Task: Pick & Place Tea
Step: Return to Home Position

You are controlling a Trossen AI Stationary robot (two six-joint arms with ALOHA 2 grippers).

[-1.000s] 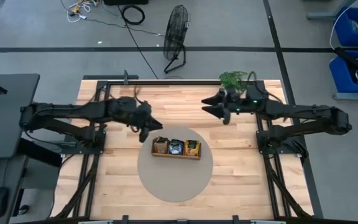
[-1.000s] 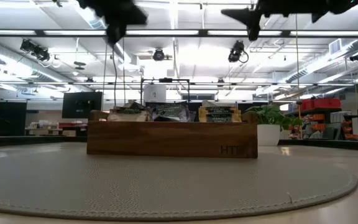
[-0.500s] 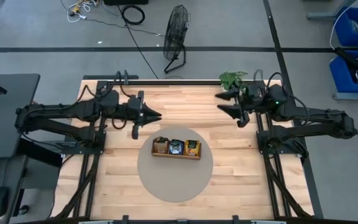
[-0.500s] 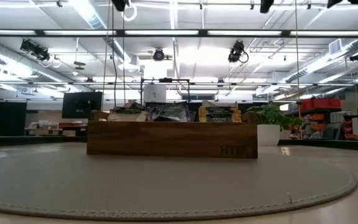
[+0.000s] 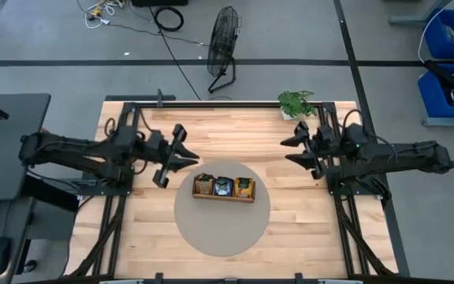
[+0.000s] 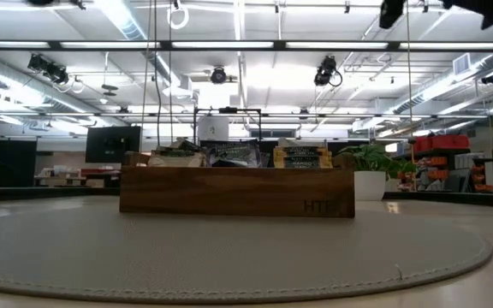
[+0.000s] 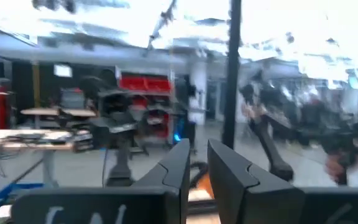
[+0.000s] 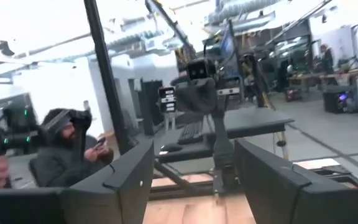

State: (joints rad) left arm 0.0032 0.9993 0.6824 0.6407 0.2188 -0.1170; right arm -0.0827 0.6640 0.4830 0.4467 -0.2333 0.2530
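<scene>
From above, the tea packets (image 5: 224,186) sit in the three compartments of a long wooden tray (image 5: 223,198). Brown ones are on the picture's left, dark blue in the middle and orange on the right. The tray lies on a round grey mat (image 5: 221,229) in the middle of the pale plank table (image 5: 227,130).

The left gripper (image 5: 191,157) is at centre left of the frame, above and beside the tray's left end and apart from it. The right gripper (image 5: 288,150) is at centre right, well apart from the tray. A small leafy plant (image 5: 294,101) stands at the table's upper right corner.

The level view adds what the top view cannot: the tray's smooth dark-brown front wall (image 6: 229,192) bears faint lettering at its lower right. The packets (image 6: 234,154) stand upright, poking above the rim, and the mat (image 6: 229,257) has a pebbled texture with a stitched edge.

The left wrist view shows its angular black fingers (image 7: 179,163) almost pressed together, gripping nothing. The right wrist view shows fingers (image 8: 135,171) spread wide and empty, with a seated person (image 8: 67,152) in the room beyond.
</scene>
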